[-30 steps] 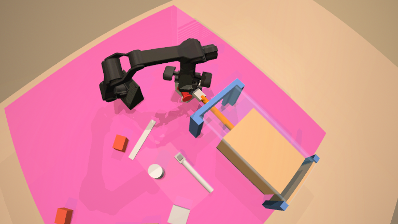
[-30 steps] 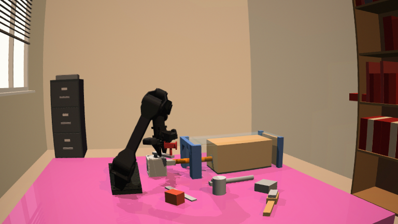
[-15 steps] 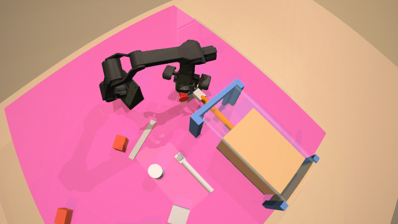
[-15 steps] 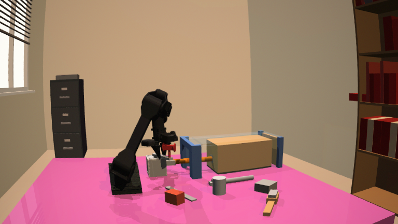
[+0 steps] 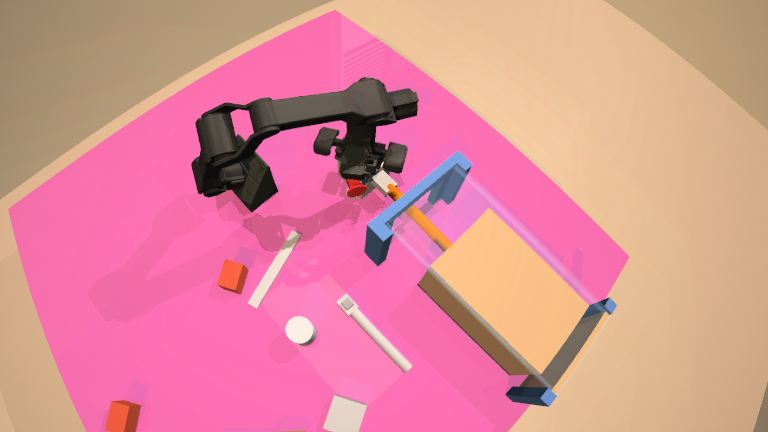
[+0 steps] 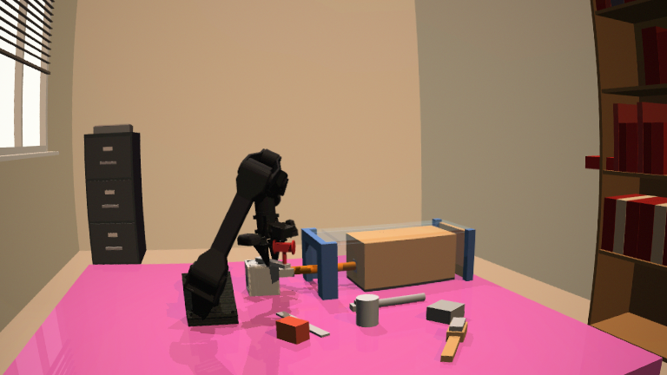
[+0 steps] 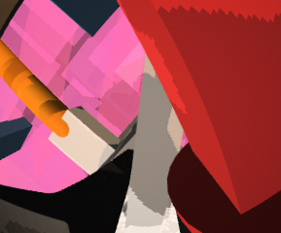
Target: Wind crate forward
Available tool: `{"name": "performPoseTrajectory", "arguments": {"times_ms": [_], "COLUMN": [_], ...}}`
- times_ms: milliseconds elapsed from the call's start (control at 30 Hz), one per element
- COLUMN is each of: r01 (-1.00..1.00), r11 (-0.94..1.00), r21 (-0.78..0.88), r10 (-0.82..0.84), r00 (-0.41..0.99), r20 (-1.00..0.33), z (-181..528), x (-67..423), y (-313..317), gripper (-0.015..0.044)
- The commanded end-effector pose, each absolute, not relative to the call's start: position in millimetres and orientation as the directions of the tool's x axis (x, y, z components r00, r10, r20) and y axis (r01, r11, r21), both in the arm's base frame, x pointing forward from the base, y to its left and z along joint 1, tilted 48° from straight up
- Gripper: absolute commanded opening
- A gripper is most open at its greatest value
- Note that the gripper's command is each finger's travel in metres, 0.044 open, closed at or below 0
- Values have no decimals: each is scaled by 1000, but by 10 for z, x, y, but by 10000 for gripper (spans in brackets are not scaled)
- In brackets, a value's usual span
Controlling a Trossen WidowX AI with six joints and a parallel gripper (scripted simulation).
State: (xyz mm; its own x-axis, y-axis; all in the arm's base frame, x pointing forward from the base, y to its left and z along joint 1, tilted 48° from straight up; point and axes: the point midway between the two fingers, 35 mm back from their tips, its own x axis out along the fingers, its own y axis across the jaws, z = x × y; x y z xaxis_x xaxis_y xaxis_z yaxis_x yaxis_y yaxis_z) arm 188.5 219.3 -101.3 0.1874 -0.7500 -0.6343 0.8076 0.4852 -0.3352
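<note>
My gripper (image 5: 357, 180) (image 6: 281, 245) is open at the red knob of the winch handle (image 5: 355, 188) (image 6: 283, 247) (image 7: 212, 58). The handle's grey arm (image 7: 155, 155) sits on top of the pale winch block (image 5: 383, 180) (image 6: 260, 279) (image 7: 82, 146). An orange strap (image 5: 423, 222) (image 6: 317, 268) (image 7: 23, 78) runs from the winch through the blue steel frame (image 5: 378, 240) (image 6: 325, 265) to the tan crate (image 5: 504, 285) (image 6: 400, 258). The crate sits flat under the clear guard panels. A gap shows between its front and the frame.
On the pink bench lie a flat pale strip (image 5: 274, 268) (image 6: 314, 330), a red block (image 5: 233, 275) (image 6: 292, 329), a pale cylinder (image 5: 300, 330) (image 6: 367, 309), a grey bar with a square end (image 5: 376, 336) (image 6: 400, 299), a grey block (image 5: 344, 413) (image 6: 445, 310) and a second red block (image 5: 121, 416).
</note>
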Motion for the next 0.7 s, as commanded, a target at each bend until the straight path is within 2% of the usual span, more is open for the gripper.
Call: {"name": "performPoseTrajectory", "arguments": {"times_ms": [0,667], "r01": [824,845], "r11": [471,450], "r21": [-314,-289], "r10": [-751,-753], "r00": [188,185], "r20": [-633,-631], "z": [-1038,-1037], "x": [1878,1858], "y": [2162,2149], "gripper": [0,0]}}
